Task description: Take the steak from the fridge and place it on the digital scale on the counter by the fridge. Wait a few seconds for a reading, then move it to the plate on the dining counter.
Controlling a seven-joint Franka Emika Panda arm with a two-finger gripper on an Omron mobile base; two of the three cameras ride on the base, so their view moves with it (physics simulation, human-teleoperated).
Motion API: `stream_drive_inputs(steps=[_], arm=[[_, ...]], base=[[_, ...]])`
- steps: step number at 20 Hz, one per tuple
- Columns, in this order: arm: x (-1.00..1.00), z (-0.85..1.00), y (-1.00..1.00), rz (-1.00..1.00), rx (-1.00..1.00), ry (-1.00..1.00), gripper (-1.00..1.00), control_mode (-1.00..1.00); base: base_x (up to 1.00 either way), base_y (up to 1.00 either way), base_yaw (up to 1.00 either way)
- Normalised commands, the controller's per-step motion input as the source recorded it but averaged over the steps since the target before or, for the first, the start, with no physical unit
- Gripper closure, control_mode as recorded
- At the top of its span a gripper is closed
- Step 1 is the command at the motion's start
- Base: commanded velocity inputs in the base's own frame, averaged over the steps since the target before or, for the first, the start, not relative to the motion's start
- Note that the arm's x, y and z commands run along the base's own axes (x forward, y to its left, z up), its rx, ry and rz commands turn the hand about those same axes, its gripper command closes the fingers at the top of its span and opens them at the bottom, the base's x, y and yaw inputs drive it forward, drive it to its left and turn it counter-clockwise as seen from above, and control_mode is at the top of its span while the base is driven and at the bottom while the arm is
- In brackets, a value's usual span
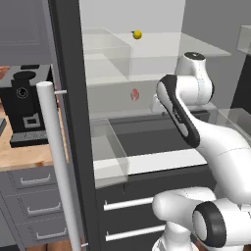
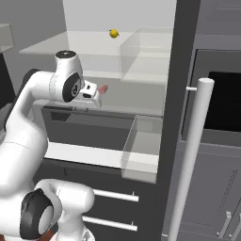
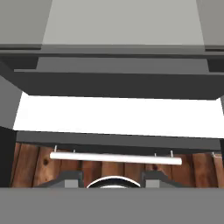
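Observation:
The fridge (image 1: 73, 98) stands open, showing its white interior and glass shelves. The steak (image 1: 134, 94), a small pinkish-red slab, rests on the middle shelf. In the right base view the steak (image 2: 102, 88) shows just beyond the tip of my hand. My gripper (image 2: 99, 89) is open and empty, reaching in from the fridge's right side (image 1: 141, 97). In the hand view the two fingertips (image 3: 70, 178) rise at the bottom, over the fridge's lower drawers and the wooden floor; the steak is hidden there. The digital scale, the plate and the dining counter are out of view.
A small yellow ball (image 1: 137, 35) lies on the top shelf. Clear bins (image 1: 110, 147) jut out at the left of the fridge opening. The fridge's long silver handle (image 1: 54, 157) stands close in front. A black coffee machine (image 1: 27, 105) sits on the wooden worktop at left.

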Motion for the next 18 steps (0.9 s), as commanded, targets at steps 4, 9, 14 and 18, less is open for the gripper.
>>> stream_drive_inputs(steps=[4,9,14,18], arm=[[-0.19,-0.02,0.0,0.0,-0.01,-0.1,-1.0,-1.0],[-0.4,0.14,0.0,-0.01,0.0,-0.35,-1.0,-1.0],[-0.09,0.48,0.0,0.0,0.0,-0.29,-1.0,-1.0],[0.0,0.54,0.0,0.0,0.0,-0.23,-1.0,-1.0]], base=[[0.0,0.0,0.0],[0.0,0.0,0.0],[0.0,0.0,0.0],[0.0,0.0,0.0]])
